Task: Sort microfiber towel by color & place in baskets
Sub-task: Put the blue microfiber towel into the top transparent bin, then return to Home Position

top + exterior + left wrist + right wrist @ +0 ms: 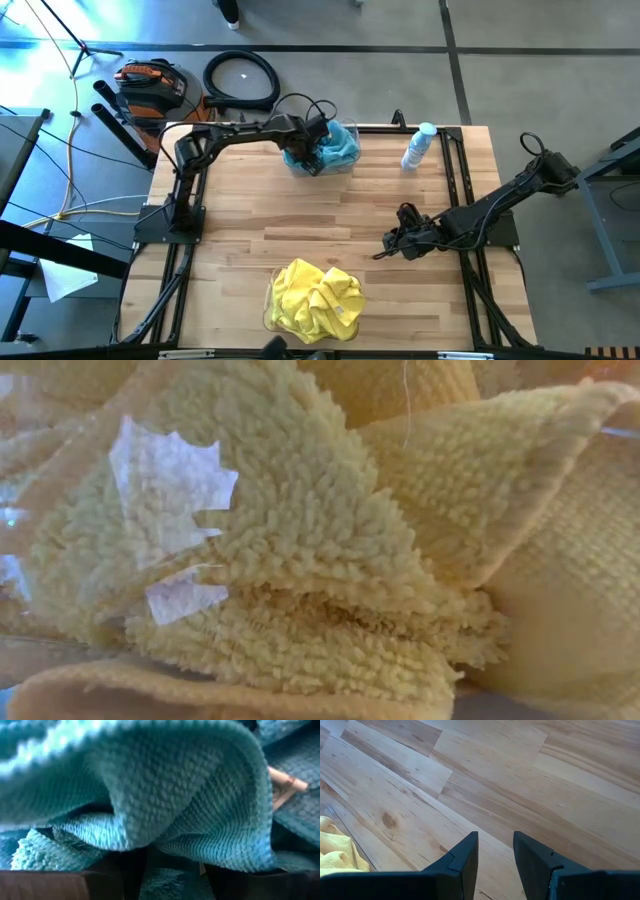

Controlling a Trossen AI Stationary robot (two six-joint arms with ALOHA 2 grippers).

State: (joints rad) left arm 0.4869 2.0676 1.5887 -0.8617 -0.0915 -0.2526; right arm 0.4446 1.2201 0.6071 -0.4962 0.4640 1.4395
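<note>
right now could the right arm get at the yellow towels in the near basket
Probably yes. The right gripper hangs open and empty over bare table, and nothing stands between it and the yellow towels. The left gripper is far off at the teal towels.

Yellow towels fill the low view, hiding table and arms.

One towel pile lies in the near basket; another fills the far basket, left of the bottle.
</note>
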